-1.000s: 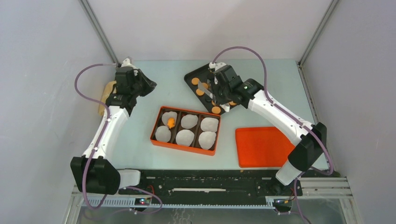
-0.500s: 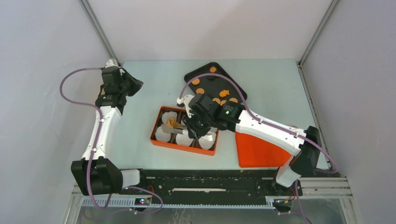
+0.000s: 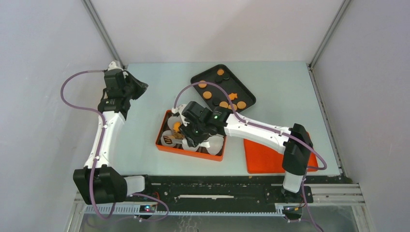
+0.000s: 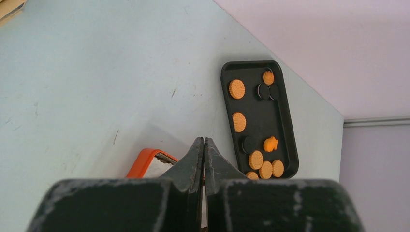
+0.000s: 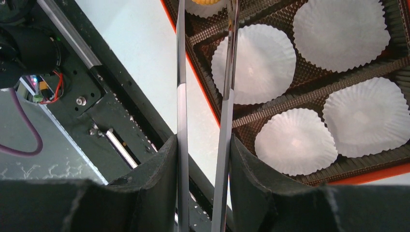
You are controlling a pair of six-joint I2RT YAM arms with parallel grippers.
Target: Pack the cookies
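Several cookies [image 3: 223, 104], round orange-brown, dark and one fish-shaped, lie on a black tray [image 3: 244, 91] at the back; the left wrist view shows them [image 4: 237, 89] too. An orange box [image 3: 159, 138] holds white paper liners [image 5: 254, 63]. One orange cookie [image 3: 177, 126] sits in its back-left liner. My right gripper [image 3: 189, 137] hangs over the box, shut on metal tongs [image 5: 181, 72]. The tong tips leave the top of the right wrist view, so I cannot see what is between them. My left gripper [image 3: 139, 87] is shut and empty, above bare table left of the box.
A flat orange lid [image 3: 263, 155] lies right of the box, partly under my right arm. The corner of a tan object [image 4: 9, 7] shows at the table's far left. Grey walls close in on both sides and the back. A black rail [image 5: 111, 121] runs along the near edge.
My right arm swung from the black tray down to the orange box, carrying the tongs. My left arm drew back a little to the left, then stayed still.
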